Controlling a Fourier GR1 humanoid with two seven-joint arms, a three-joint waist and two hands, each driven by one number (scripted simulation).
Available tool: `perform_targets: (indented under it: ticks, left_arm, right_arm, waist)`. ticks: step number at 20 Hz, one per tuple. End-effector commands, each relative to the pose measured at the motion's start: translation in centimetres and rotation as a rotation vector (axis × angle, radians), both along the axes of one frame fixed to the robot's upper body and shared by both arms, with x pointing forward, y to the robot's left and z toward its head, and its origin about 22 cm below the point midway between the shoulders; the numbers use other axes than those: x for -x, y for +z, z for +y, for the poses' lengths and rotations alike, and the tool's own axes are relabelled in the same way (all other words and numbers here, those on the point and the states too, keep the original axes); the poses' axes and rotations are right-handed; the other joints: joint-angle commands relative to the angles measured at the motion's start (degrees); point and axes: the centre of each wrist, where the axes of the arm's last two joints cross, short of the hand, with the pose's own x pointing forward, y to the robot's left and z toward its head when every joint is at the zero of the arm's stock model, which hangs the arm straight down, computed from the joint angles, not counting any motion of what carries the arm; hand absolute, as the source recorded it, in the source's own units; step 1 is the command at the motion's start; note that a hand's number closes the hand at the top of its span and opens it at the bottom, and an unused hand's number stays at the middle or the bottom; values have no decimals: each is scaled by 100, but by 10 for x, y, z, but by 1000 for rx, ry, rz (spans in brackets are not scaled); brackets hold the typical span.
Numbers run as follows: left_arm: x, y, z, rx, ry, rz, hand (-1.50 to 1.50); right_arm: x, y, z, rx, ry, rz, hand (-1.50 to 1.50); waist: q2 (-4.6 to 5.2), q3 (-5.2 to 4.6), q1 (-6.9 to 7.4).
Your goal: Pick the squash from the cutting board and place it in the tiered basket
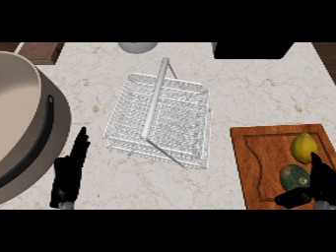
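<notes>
Pale marble tabletop (272,93) carries our wooden cutting board (261,162); on it the green-yellow squash (295,175), beside a yellow lemon (303,146), seems stiff, smooth, light. Our right hand (317,189), open-fingered, touches it, holding nothing; we should grip its middle. Left hand (70,172) rests open, left of the wire tiered basket (159,118).

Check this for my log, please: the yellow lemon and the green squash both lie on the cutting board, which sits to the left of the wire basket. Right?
Not quite. The head view shows the cutting board to the right of the wire basket, not the left. The yellow lemon and green squash do both lie on it.
</notes>
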Motion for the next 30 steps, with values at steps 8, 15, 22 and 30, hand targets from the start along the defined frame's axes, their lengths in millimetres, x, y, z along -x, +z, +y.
perform_targets:
  ticks: [8,15,22,30]
  left_arm:
    - [13,-7,10,11,-20,8,0]
    - [2,-3,7,0,-12,8,0]
    - [4,6,7,-2,8,7,0]
    - [9,-9,17,-1,21,5,0]
  right_arm:
    - [2,-30,-5,49,85,-14,150]
    - [1,-24,30,152,387,-94,150]
    - [41,-4,105,65,831,-219,150]
    - [75,91,114,-129,651,-592,150]
  waist:
    - [6,13,15]
    - [-3,9,18]
    - [-25,11,-19]
    - [-29,4,-99]
